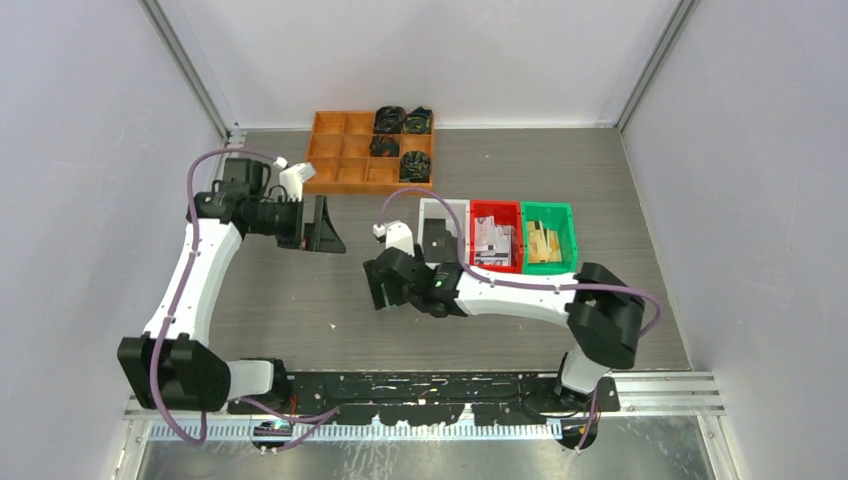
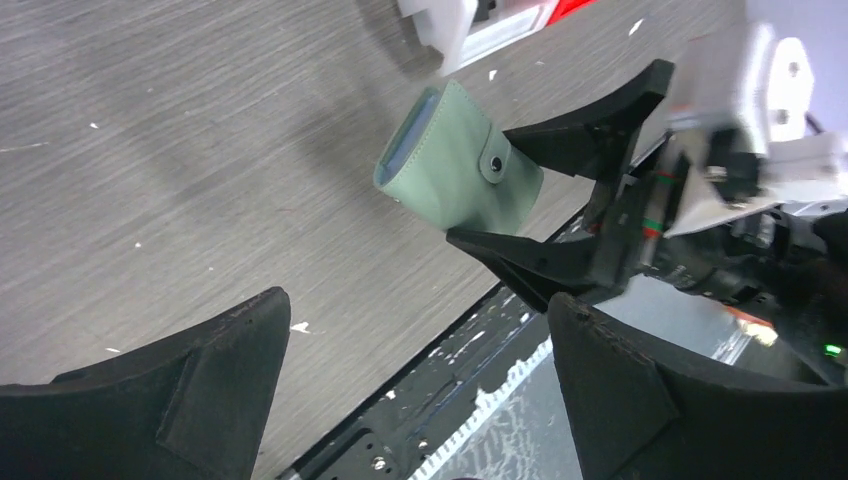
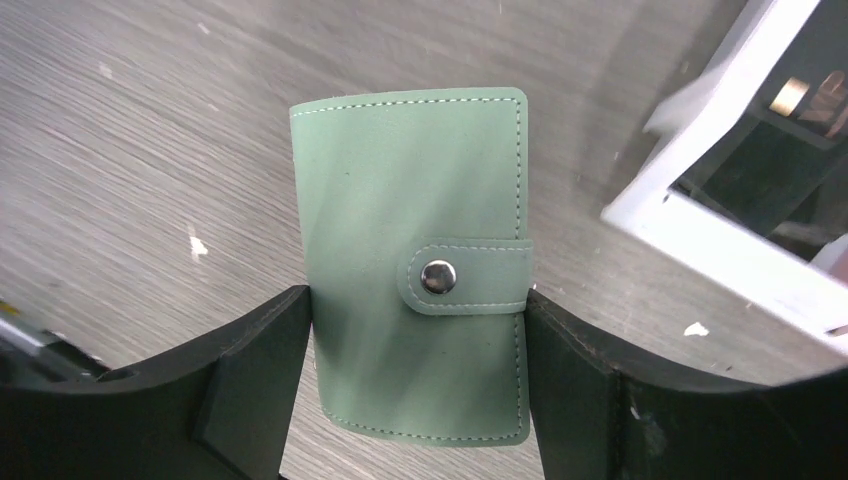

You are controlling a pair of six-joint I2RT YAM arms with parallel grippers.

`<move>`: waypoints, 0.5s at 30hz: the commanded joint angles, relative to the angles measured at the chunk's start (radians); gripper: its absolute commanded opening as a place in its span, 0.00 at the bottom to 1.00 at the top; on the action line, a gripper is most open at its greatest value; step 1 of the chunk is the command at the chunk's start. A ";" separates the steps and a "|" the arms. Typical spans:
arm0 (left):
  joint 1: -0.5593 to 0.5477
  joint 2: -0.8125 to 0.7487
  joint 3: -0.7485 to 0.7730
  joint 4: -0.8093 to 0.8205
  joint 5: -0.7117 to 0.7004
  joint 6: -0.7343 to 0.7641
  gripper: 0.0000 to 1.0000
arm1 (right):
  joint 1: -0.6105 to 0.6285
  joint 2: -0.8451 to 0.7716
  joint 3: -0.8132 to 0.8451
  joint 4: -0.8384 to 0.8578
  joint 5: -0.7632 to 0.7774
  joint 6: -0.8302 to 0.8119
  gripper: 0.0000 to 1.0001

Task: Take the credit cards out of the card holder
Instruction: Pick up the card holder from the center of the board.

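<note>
The card holder (image 3: pixel 410 260) is a pale sage-green wallet, folded shut with its tab snapped by a metal stud. My right gripper (image 3: pixel 415 300) is shut on it, one black finger pressed against each long edge. In the left wrist view the card holder (image 2: pixel 455 165) sits tilted between the right gripper's (image 2: pixel 478 185) fingers, just above the table, its light blue-green end facing away. In the top view the right gripper (image 1: pixel 383 285) covers it. The credit cards are hidden. My left gripper (image 1: pixel 325 225) hangs open to the left, empty (image 2: pixel 415 300).
A white bin (image 1: pixel 443 208), a red bin (image 1: pixel 497 210) and a green bin (image 1: pixel 548 208) stand in a row just behind the right gripper. An orange tray (image 1: pixel 340 150) with black coiled items sits at the back. The white bin's (image 3: pixel 700 240) corner is near the wallet.
</note>
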 commanded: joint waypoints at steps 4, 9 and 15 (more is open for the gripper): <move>0.003 -0.128 -0.050 0.135 0.126 -0.236 1.00 | 0.007 -0.169 0.081 0.169 0.093 -0.126 0.79; 0.003 -0.169 -0.071 0.219 0.174 -0.376 0.98 | 0.006 -0.206 0.128 0.234 0.074 -0.130 0.79; 0.004 -0.206 -0.100 0.261 0.117 -0.411 0.91 | 0.007 -0.210 0.178 0.183 0.095 -0.134 0.84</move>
